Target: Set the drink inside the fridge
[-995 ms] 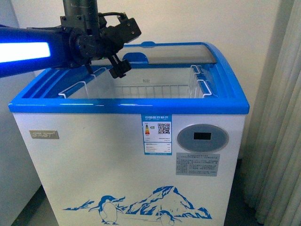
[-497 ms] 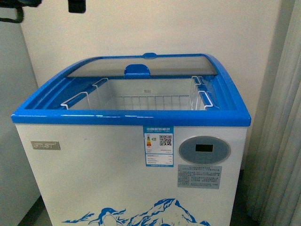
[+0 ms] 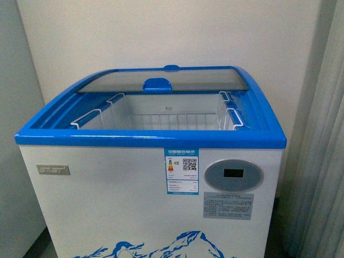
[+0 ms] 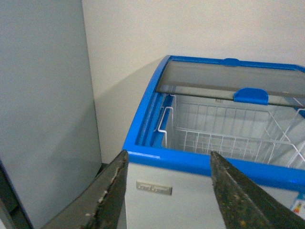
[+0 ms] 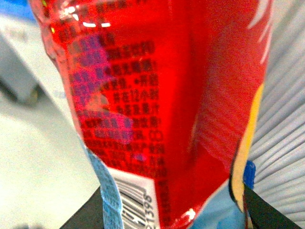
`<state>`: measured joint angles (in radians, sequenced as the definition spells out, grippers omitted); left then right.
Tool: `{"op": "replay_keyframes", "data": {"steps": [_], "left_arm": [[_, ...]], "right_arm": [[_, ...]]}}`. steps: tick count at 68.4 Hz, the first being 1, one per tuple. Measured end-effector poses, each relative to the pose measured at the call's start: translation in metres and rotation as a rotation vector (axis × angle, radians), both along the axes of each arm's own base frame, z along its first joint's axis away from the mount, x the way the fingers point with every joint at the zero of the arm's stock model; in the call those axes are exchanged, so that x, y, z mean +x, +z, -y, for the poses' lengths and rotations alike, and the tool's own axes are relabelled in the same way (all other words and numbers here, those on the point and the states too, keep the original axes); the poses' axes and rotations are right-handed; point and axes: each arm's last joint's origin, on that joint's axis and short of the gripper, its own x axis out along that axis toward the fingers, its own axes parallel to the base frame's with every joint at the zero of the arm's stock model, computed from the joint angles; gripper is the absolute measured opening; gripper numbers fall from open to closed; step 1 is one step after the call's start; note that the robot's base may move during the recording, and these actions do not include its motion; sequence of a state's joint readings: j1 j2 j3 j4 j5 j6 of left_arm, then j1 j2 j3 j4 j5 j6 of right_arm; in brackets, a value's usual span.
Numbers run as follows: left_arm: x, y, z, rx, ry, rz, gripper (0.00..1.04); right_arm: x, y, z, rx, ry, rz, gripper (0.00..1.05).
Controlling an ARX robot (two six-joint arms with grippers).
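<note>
1. The white chest fridge with a blue top rim (image 3: 107, 215) is running off the front view's lower edge, cropping its blue penguin-and-mountain graphic (image 3: 183, 244).
2. Print on the blue-bordered label (image 3: 181, 171) and grey notice sticker (image 3: 228, 205) is showing too small to read.
3. The red glossy drink pack (image 5: 157, 109) is overfilling the right wrist view, both ends cropped, and is hiding the right gripper (image 5: 177, 217) except for two dark corners.
4. The left gripper (image 4: 167, 191) is showing only partly, its dark fingers cropped at the view's edge.

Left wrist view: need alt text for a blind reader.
Two dark fingers stand apart with nothing between them, in front of an open white fridge with a blue rim. Its glass lid sits at the rear, exposing a white wire basket; a grey cabinet stands beside it.
</note>
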<state>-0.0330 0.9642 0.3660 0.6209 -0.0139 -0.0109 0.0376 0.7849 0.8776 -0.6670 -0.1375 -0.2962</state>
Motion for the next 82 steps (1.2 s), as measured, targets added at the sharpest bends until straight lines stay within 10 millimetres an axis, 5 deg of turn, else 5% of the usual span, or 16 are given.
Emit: {"op": "replay_keyframes", "data": {"steps": [15, 30, 42, 61, 75, 82], "left_arm": [[-0.021, -0.027, -0.006, 0.001, 0.017, -0.035, 0.02], [-0.038, -0.038, -0.006, 0.006, 0.016, -0.025, 0.03], [-0.049, -0.046, -0.006, 0.006, 0.016, -0.028, 0.03], [-0.063, -0.054, -0.006, 0.006, 0.016, -0.027, 0.03], [-0.071, -0.058, -0.006, 0.006, 0.016, -0.027, 0.03], [-0.075, -0.065, -0.006, 0.006, 0.016, -0.018, 0.03]], "right_arm": [[0.119, 0.004, -0.018, -0.463, 0.157, 0.046, 0.40], [0.226, -0.006, -0.072, -0.757, 0.361, 0.034, 0.40], [0.287, -0.017, -0.112, -0.843, 0.379, 0.047, 0.40], [0.336, -0.049, -0.140, -0.875, 0.381, 0.016, 0.41], [0.339, -0.058, -0.149, -0.811, 0.376, 0.021, 0.75], [0.328, -0.039, -0.147, -0.735, 0.358, 0.070, 0.95]]}}
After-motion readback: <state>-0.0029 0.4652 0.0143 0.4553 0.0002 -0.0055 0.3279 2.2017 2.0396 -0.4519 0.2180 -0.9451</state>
